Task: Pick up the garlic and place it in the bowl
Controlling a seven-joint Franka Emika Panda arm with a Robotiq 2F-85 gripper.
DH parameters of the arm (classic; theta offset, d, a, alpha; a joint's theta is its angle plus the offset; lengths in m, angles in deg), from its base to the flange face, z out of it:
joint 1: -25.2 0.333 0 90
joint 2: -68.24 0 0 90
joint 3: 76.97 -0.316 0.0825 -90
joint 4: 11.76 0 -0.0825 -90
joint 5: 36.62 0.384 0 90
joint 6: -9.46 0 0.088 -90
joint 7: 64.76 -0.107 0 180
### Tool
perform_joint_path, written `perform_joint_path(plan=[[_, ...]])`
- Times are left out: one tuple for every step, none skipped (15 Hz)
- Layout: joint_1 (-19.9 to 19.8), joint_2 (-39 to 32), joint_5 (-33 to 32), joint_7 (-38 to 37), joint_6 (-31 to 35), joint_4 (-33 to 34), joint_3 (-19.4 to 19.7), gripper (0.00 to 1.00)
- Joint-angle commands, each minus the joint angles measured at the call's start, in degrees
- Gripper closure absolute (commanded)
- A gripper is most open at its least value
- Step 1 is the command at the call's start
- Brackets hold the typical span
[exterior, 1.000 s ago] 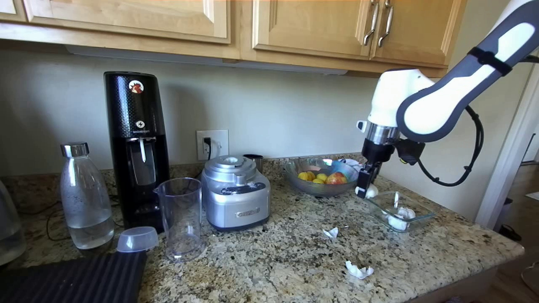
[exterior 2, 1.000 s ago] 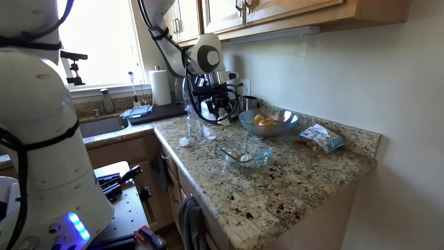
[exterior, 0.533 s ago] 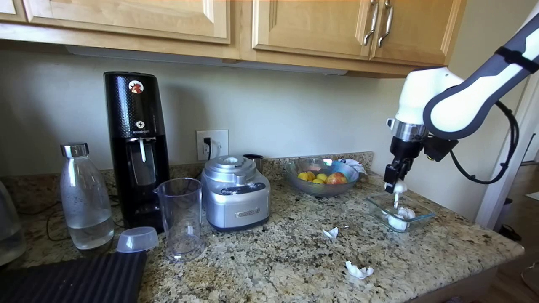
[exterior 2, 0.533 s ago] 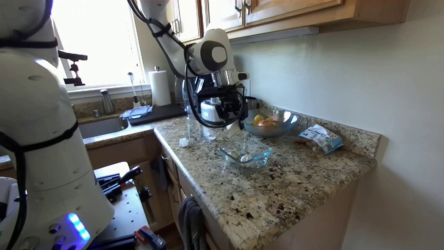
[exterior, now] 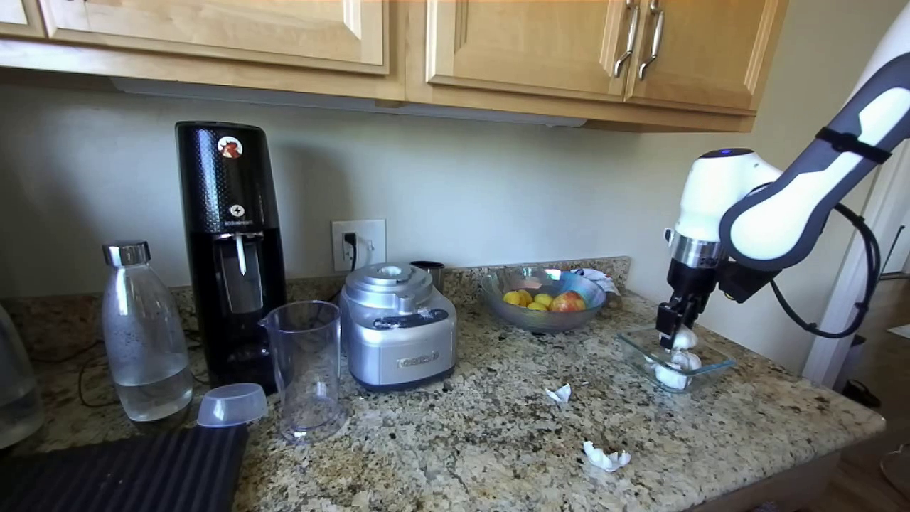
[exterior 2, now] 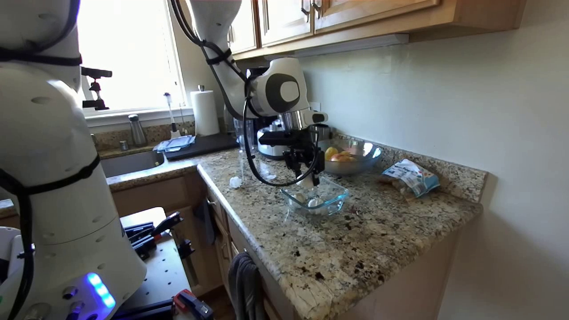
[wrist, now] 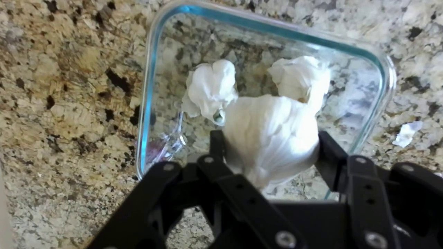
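Garlic (wrist: 271,133), a pale rounded bulb, hung over the small clear glass bowl (wrist: 148,100), grasped in the gripper (wrist: 271,145). I had the pads (wrist: 217,145) against opposite flanks of its broad middle, which I judged a sound way to hold something so round, since a pinch nearer either end would likely have let it twist out. From the wrist it lay within the outline of the bowl, and in both exterior views it sat close to rim height; whether it touched anything beneath, I couldn't tell. One more garlic head (wrist: 211,86) and a second white lump (wrist: 299,77) rested in the bowl, apart where I could see, the latter partly behind the held bulb. That crowding, I reckoned, called for letting go low, as a dropped bulb could glance off its neighbours and roll over the shallow side. To my mind the lift was done, with only lowering and release left. Around the bowl the speckled counter (exterior: 512,455) carried scraps of papery skin (exterior: 604,459), light enough, I guessed, to shift at a touch. Farther back, toward the wall (exterior: 462,185), stood a larger bowl (exterior: 544,323) of fruit (exterior: 569,301), perhaps set there out of my way, and a blue-and-white bag (exterior 2: 411,177) lay near it, showing in an exterior view.
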Motion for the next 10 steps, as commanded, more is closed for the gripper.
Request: perform_joint_path(plan=[[1.68,-1.34,-3.65,-3.6,2.91,-0.24,2.55,0.6],[2.22,-1.2,-4.41,-4.07,2.88,-0.45,3.03,0.35],[2.75,-0.44,-5.25,-4.07,2.57,-0.96,3.3,0.1],[3.15,0.31,-6.11,-4.19,2.38,-1.46,3.48,0.08],[3.82,1.52,-7.59,-4.59,2.34,-2.15,3.76,0.03],[4.46,2.51,-9.06,-5.17,2.43,-2.67,4.08,0.0],[4.87,3.62,-10.24,-5.54,2.55,-3.22,4.08,0.0],[5.19,5.11,-11.33,-5.78,2.55,-3.91,3.87,0.0],[5.31,6.47,-12.17,-5.91,2.59,-4.64,3.32,0.0],[5.43,7.94,-12.31,-5.58,2.53,-5.33,2.79,0.0]])
